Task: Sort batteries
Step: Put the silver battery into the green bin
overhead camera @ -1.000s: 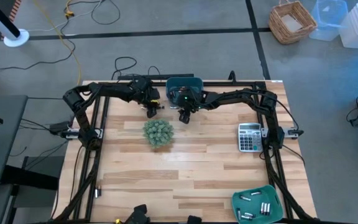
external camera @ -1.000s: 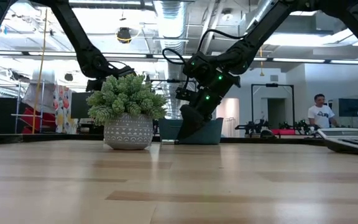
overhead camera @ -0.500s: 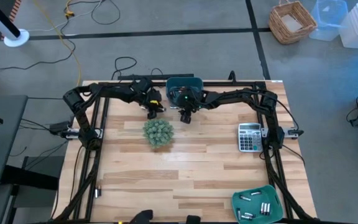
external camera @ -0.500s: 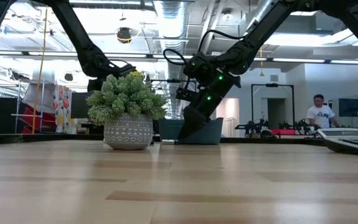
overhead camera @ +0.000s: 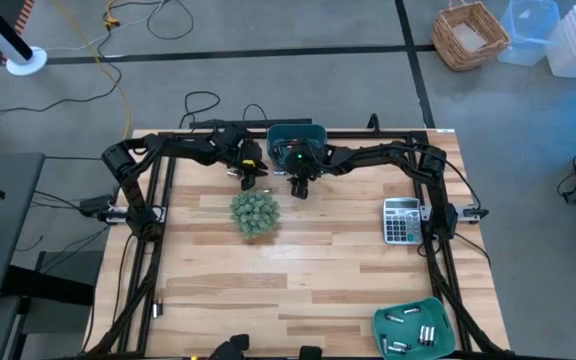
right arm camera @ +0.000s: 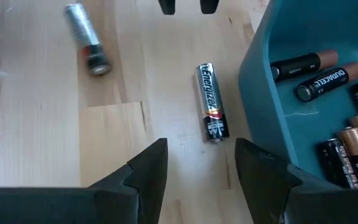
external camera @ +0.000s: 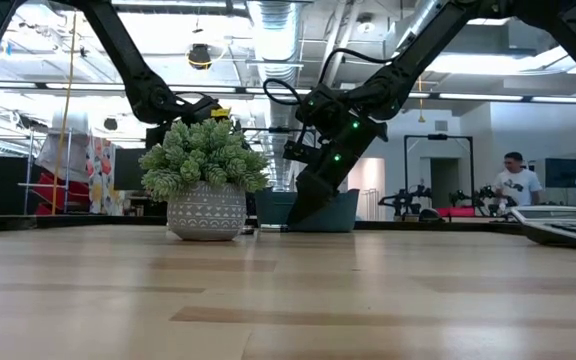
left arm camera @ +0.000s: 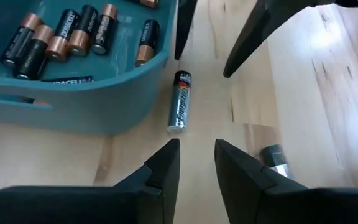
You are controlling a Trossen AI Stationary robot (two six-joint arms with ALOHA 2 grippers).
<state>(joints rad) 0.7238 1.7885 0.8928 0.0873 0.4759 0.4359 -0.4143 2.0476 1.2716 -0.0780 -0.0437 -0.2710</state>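
I'm hovering both grippers, left (left arm camera: 196, 155) and right (right arm camera: 201, 155), fingers spread and empty, over the silver-black cylindrical battery (right arm camera: 211, 111) lying beside the teal plastic bin (right arm camera: 260, 74).

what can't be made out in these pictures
- Batteries in the front teal tray, high view: too small to tell types or labels.
- Teal bin, left wrist view: cut off by the picture's edge, so the full count of its batteries is hidden.
- Second loose battery, left wrist view: partly behind the left gripper fingers.
- Loose batteries on the table, low view: too small to read any labels.
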